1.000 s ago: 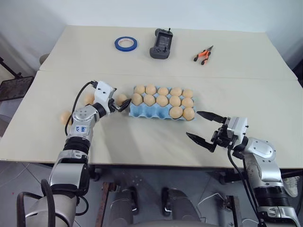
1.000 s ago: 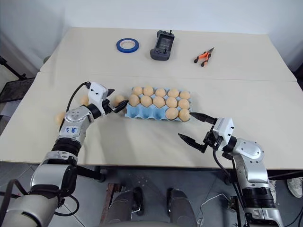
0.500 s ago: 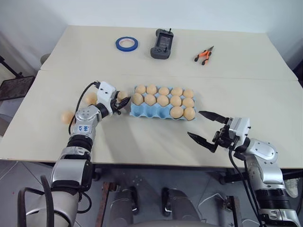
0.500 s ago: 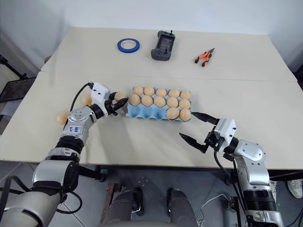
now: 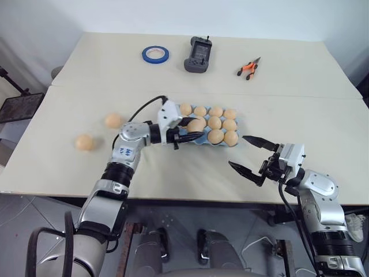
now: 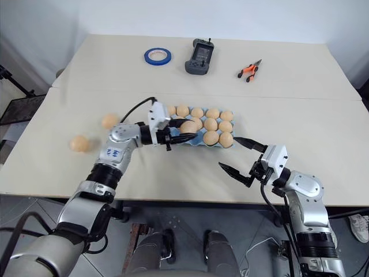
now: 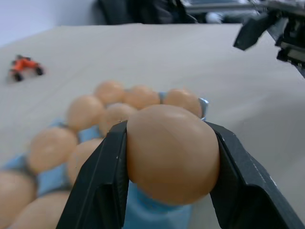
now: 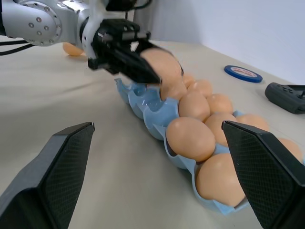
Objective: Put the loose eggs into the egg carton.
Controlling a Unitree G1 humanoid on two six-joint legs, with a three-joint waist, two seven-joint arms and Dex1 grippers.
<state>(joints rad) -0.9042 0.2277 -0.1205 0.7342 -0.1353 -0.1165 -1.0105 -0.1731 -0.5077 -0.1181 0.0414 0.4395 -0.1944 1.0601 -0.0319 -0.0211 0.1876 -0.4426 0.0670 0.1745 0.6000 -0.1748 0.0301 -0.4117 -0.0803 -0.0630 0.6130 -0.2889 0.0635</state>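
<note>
The light blue egg carton (image 8: pixel 139 102) lies mid-table with eggs in most cups; its near-left cups are bare. My left gripper (image 5: pixel 193 127) is shut on a tan egg (image 7: pixel 171 152), held level just above the carton's left part, black fingers (image 7: pixel 102 181) clamped on both sides of it. Two loose eggs lie on the table to the left, one (image 5: pixel 113 120) nearer the carton and another (image 5: pixel 84 142) farther out. My right gripper (image 5: pixel 236 151) hovers open and empty off the carton's near-right corner, and its wrist view shows its fingers (image 8: pixel 52 162) spread wide.
At the table's far side lie a blue tape ring (image 5: pixel 155 54), a black handheld controller (image 5: pixel 196 53) and orange-handled pliers (image 5: pixel 248 67). A seam runs across the table behind the carton. Bare tabletop lies in front of the carton.
My left gripper shut on the egg beside the carton's left end, then swung right with it to above the carton. The right arm stayed put.
</note>
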